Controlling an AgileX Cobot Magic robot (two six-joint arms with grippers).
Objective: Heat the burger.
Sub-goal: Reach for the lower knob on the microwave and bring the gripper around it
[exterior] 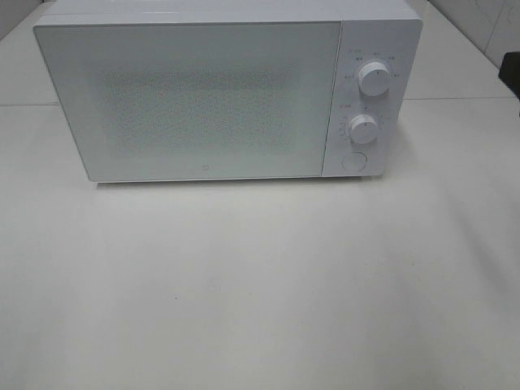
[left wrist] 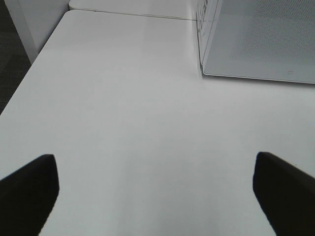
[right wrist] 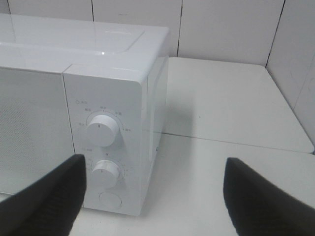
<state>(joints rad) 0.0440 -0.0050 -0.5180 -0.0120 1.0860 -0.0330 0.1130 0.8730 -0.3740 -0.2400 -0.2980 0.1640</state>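
A white bench [exterior: 260,309] carried the shut microwave [exterior: 227,89]. The burger showed in no view (perhaps behind the frosted door). The left gripper [left wrist: 153,164] and right gripper [right wrist: 155,164] stood apart, empty. The right gripper would best meet the lower knob [right wrist: 106,172] squarely — closing on its rim alone.

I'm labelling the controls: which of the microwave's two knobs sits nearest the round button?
The lower knob, directly above the round button; the upper knob sits higher on the microwave panel, farther from it.
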